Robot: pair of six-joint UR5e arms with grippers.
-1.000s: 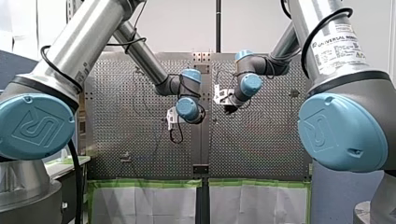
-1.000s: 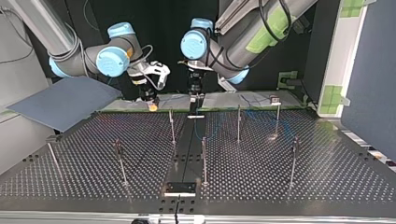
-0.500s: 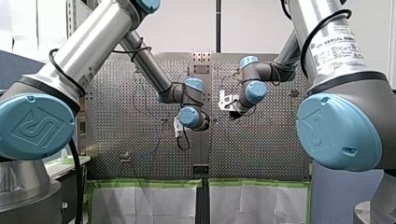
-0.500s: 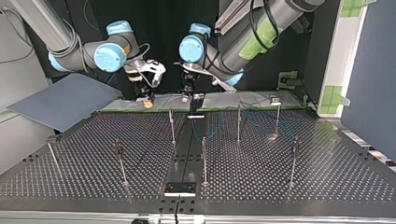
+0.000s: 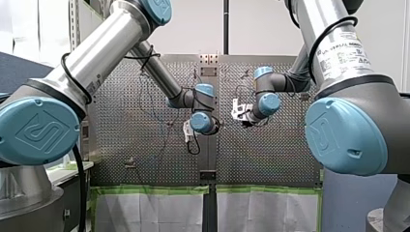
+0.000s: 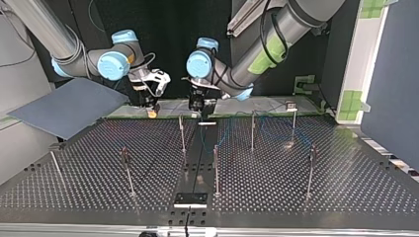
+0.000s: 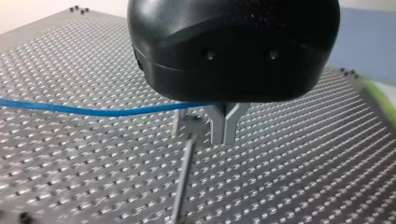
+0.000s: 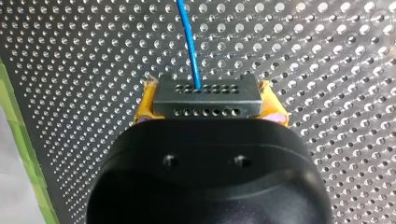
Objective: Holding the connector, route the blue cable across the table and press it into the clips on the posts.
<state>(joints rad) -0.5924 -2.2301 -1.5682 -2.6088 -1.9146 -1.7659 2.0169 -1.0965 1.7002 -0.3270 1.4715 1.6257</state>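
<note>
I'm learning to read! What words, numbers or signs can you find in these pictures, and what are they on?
"UNIVERSAL ROBOTS": on the white label on my right arm, front view.
Smaller lines under it on that label: too small to read.
Big blue cap at the front view's left, and its twin at the right: a raised logo, letters unclear.
Other views: no writing shows.

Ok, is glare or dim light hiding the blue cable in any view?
Right wrist view: evenly lit, thin blue cable plain against the perforated metal table, entering the grey rectangular connector. Left wrist view: table glints, cable clear. Top view: dark table with one bright glare patch, cable faint.
</note>
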